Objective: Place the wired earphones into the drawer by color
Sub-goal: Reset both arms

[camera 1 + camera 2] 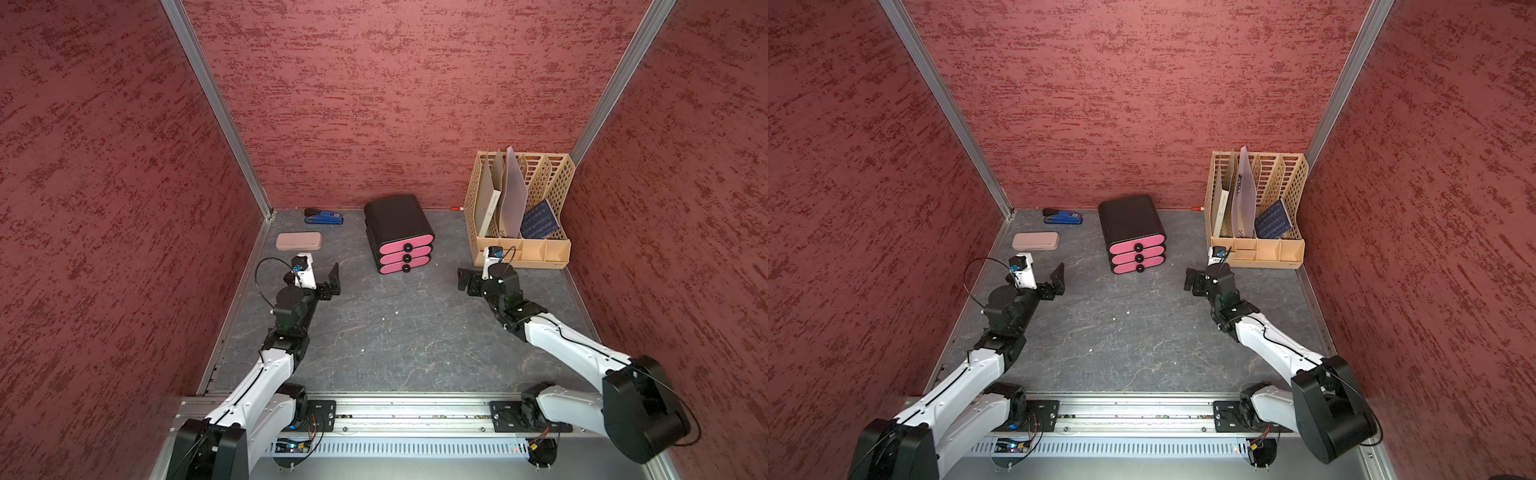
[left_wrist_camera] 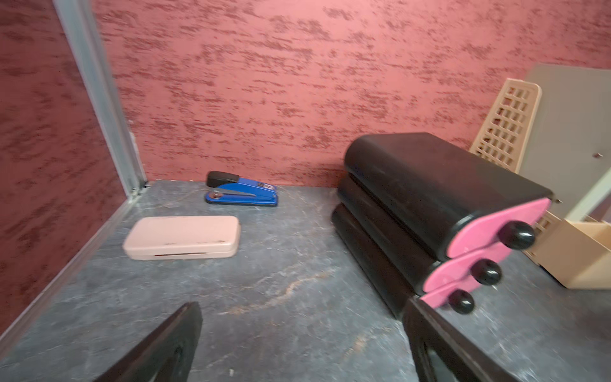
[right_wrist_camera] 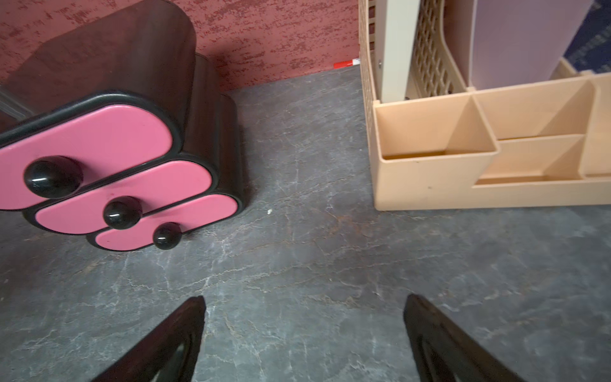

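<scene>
No wired earphones show in any view. The drawer (image 1: 399,224) (image 1: 1133,224) is a black cabinet with three pink fronts and round black knobs, standing mid-table near the back wall; all three fronts sit shut. My left gripper (image 1: 331,284) (image 1: 1057,279) hovers open to its left, with nothing between the fingers. The left wrist view has the drawer (image 2: 429,198) just past one fingertip of that gripper (image 2: 302,307). My right gripper (image 1: 463,282) (image 1: 1190,280) is open and empty to the right of the drawer (image 3: 115,99); only bare tabletop lies under the gripper (image 3: 304,301).
A beige lattice file rack (image 1: 521,216) with folders stands at the back right, close to my right wrist. A blue stapler (image 1: 324,217) and a pale pink case (image 1: 299,241) lie at the back left. A red pen (image 1: 457,207) rests against the back wall.
</scene>
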Controlling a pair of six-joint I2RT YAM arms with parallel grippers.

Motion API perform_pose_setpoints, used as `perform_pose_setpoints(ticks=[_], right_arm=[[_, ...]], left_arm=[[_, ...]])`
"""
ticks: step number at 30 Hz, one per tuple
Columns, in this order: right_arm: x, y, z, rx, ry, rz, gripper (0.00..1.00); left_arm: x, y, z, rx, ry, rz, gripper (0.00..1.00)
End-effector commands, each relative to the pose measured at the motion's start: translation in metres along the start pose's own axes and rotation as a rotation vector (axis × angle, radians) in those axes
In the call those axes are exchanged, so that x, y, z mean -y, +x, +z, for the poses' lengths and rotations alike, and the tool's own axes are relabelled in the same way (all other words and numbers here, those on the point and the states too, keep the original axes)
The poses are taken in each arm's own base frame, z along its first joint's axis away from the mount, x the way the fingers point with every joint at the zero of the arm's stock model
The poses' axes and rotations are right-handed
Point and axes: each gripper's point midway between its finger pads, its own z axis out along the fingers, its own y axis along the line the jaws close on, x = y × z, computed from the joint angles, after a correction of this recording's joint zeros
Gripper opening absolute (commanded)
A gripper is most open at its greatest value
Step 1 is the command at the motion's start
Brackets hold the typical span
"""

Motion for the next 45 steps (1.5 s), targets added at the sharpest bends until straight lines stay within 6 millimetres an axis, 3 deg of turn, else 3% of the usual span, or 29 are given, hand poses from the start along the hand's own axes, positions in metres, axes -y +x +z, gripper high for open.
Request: perform_pose_setpoints(ticks=[1,7,17,20,26,35,40,45], right_arm=[[0.023,0.003,-0.011,-0.002,0.105,-0.063,0.98],[0.025,-0.018,-0.024,0.108,0.106,-0.165,0.98],[0.042,-0.028,-0.032,0.18,0.203,-0.289,0.98],[0.044,-0.031,-0.032,0.22,0.192,-0.296,0.98],[0.049,-0.032,-0.032,0.321,0.149,-0.304,0.98],[0.073,-0.031,-0.014,0.334,0.15,-0.23,0.98],[0.093,-0.03,0.01,0.34,0.164,-0.2,0.98],[0.11,-0.01,0.03,0.365,0.166,-0.167,0.98]], left_arm=[[-0.019,0.001,-0.004,0.056,-0.003,-0.038,1.0],[-0.04,0.025,0.008,0.004,0.003,-0.069,1.0],[-0.038,0.058,0.032,-0.018,0.069,-0.018,1.0],[-0.029,0.073,0.043,-0.035,0.105,0.016,1.0],[-0.031,0.081,0.068,-0.161,0.055,0.029,1.0],[-0.038,0.083,0.072,-0.18,0.012,0.019,1.0],[-0.036,0.082,0.072,-0.175,0.003,0.034,1.0],[-0.036,0.082,0.072,-0.175,0.002,0.035,1.0]])
